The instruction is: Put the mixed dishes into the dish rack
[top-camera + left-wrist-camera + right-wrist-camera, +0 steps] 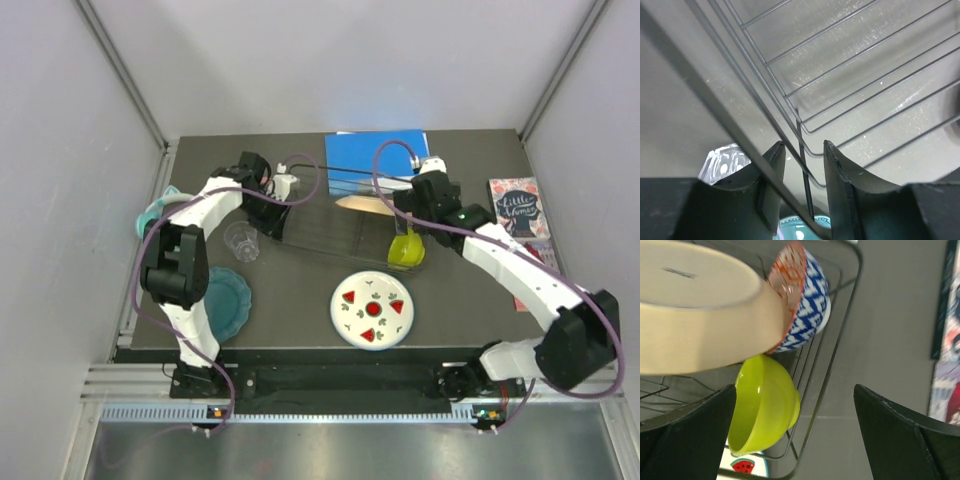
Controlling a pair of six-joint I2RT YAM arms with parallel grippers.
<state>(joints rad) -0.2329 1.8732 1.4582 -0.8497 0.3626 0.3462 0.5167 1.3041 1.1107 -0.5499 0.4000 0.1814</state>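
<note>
From above, the dish rack is sitting mid-table. The left gripper is reaching over its near left corner and the right gripper is hanging over its right end. The peach bird-pattern plate is standing along the rack's far side. The yellow-green bowl is lying at the near right corner.

Outside the rack, the clear cup is standing just left of it. The teal scalloped plate is lying nearer on the left, and the white plate with red watermelon slices is lying near the middle front. The blue book is lying beyond the rack.

The left wrist camera is showing what the overhead cannot. The left gripper is standing half-parted, straddling a thin rack wire without pinching it. The cup is peeking in at the lower left.

The right wrist camera is showing the right gripper spread wide and grasping nothing. The bowl is tipped on its side inside the rack, between the fingers. Whether one finger is touching its rim cannot be told. This view is also revealing a blue-and-white zigzag bowl, hidden under the arm in the overhead view. It is leaning behind the plate's pale underside.
</note>
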